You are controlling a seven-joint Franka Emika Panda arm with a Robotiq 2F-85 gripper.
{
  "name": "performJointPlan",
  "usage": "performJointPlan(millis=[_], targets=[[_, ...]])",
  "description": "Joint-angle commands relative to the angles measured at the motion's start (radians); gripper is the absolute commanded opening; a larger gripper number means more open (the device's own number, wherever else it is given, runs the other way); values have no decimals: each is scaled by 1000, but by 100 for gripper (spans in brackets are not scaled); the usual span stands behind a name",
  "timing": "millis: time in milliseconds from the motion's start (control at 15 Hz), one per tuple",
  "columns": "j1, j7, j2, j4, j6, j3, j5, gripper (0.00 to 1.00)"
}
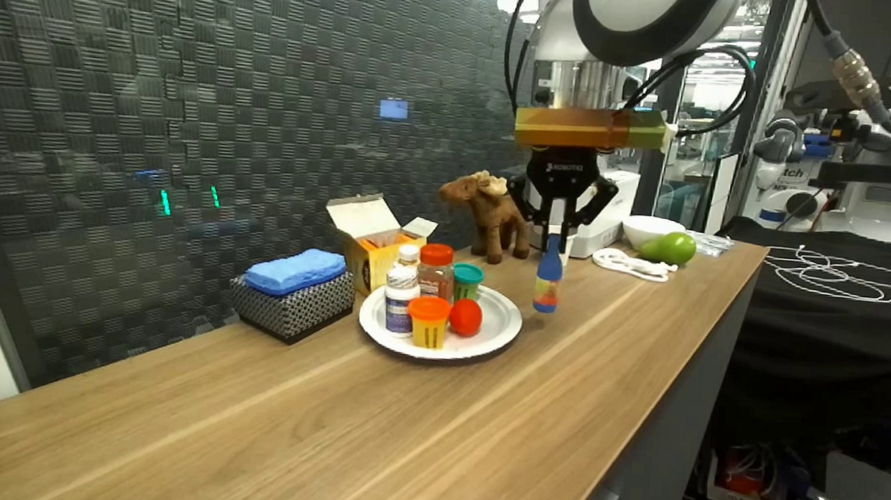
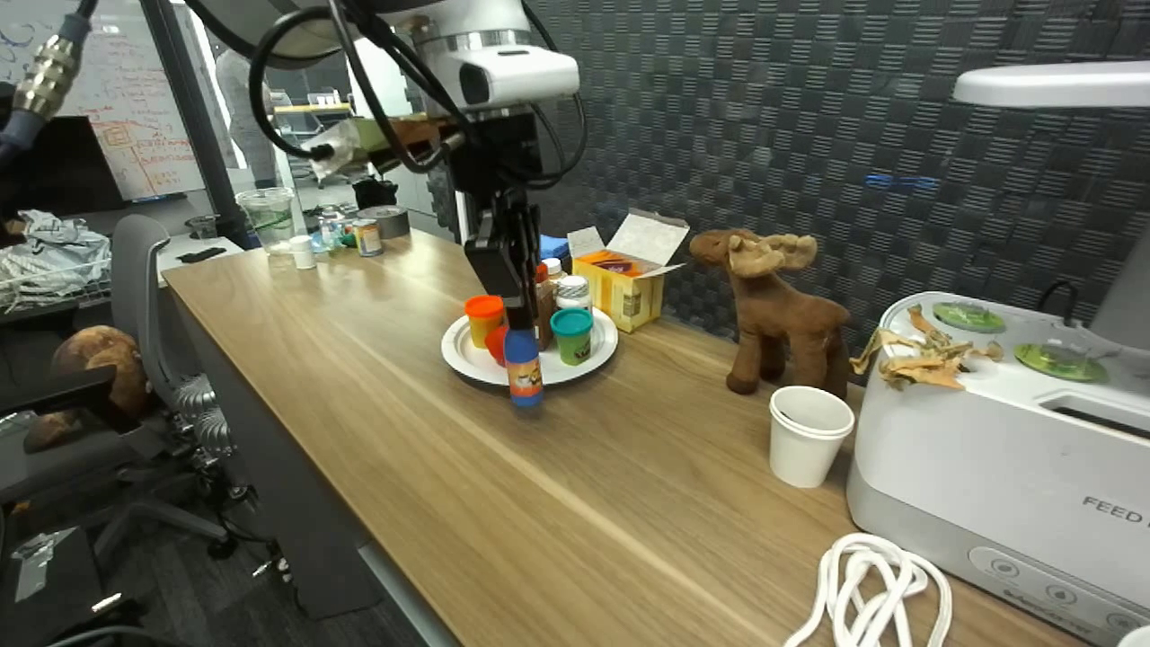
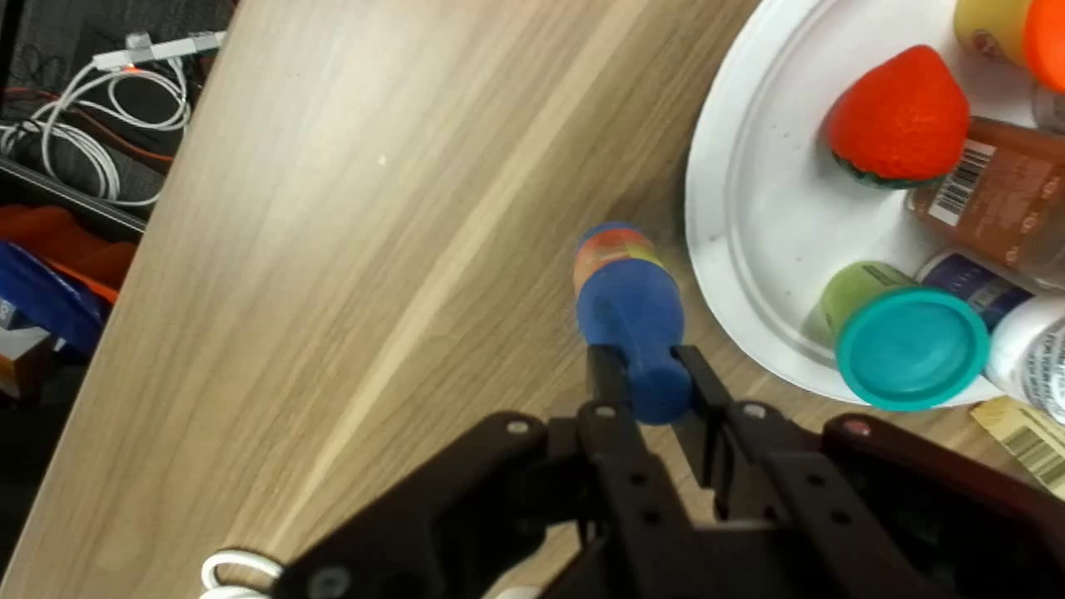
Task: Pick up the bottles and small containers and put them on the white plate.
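My gripper (image 1: 555,241) is shut on the neck of a blue bottle (image 1: 547,286) with an orange and yellow label. The bottle is upright beside the white plate (image 1: 500,326), not over it. Its base is close to the table; a small shadow shows under it. In the wrist view the fingertips (image 3: 651,373) sit on both sides of the bottle's neck (image 3: 630,304). On the plate stand white pill bottles (image 1: 401,304), a red-lidded jar (image 1: 436,275), an orange-lidded yellow tub (image 1: 429,330), a teal-lidded green tub (image 2: 573,341) and a red strawberry (image 3: 900,116).
Behind the plate are an open yellow box (image 1: 373,260) and a patterned box (image 1: 294,302) with a blue cloth. A brown toy moose (image 2: 782,314), white paper cups (image 2: 809,440), a white appliance (image 2: 997,467) and a white cord (image 2: 876,584) stand farther along. A green pear (image 1: 672,249) lies near a white bowl (image 1: 651,230).
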Motion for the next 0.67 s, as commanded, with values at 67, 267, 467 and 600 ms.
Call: performJointPlan(millis=[67,267,467,600], targets=[[19,56,-4,54,44,19,-27,10],[22,30,32,94,54,24,2,10],[28,20,83,132,43,24,13,10],[33,1,110,148,44,25,38,10]])
